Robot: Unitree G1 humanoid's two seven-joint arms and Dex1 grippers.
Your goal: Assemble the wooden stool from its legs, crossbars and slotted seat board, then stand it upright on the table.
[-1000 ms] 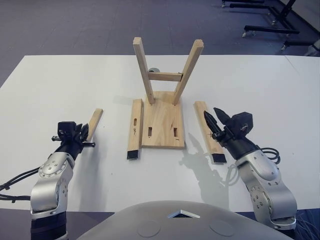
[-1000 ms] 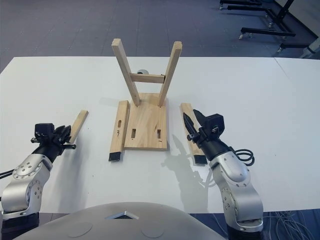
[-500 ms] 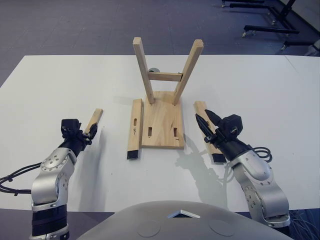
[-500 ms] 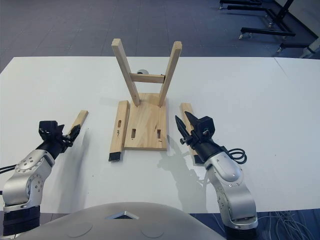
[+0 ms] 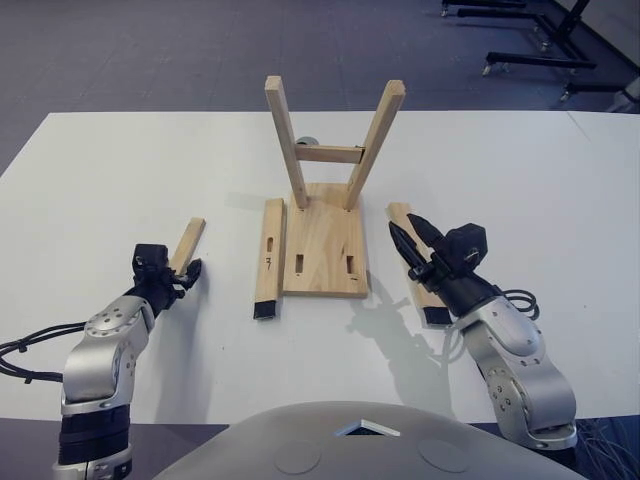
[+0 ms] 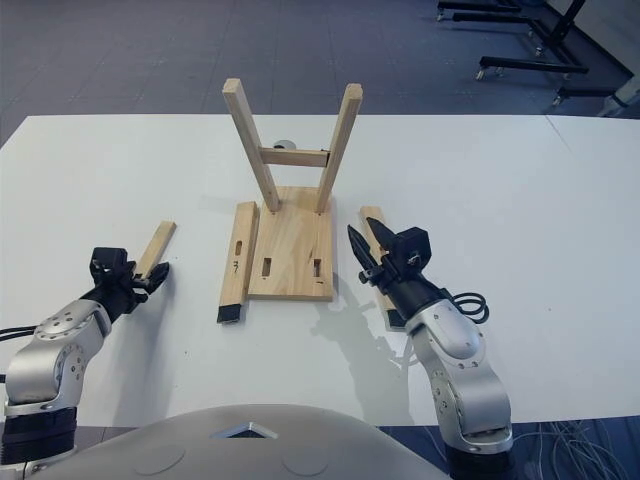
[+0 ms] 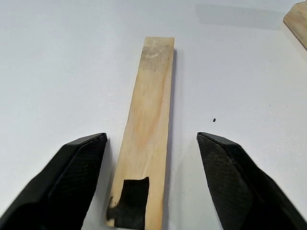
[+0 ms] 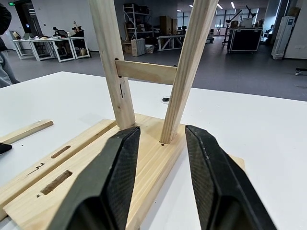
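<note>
left eye view: flat pale wooden slotted seat board (image 5: 322, 245) lying mid white table (image 5: 520, 180). pale upright wooden legs (image 5: 283, 140) plugged into board's far end, joined by fitted wooden crossbar (image 5: 330, 153). loose black-tipped wooden leg (image 5: 270, 255) flat, just beside board's left edge. second loose wooden leg (image 5: 436, 308) just beside right edge, partly under right gripper (image 5: 402, 226). left gripper (image 5: 185, 272) low at near end of small loose wooden crossbar (image 5: 189, 243), well left of board.

left wrist view: left gripper (image 7: 151, 139) spread wide, fingers either side of small loose wooden crossbar (image 7: 148, 110) at its dark-marked near end. not touching it, nothing held.

right wrist view: right gripper (image 8: 160, 132) parted moderately, empty, aimed at base of pale upright wooden legs (image 8: 112, 62) on seat board (image 8: 153, 167).

step judged: picking up loose crossbar for second leg pair, stool about half built. next move likely needs left fingers lowered and closed square across stick's narrow width; off-centre squeeze could skid it on table.
</note>
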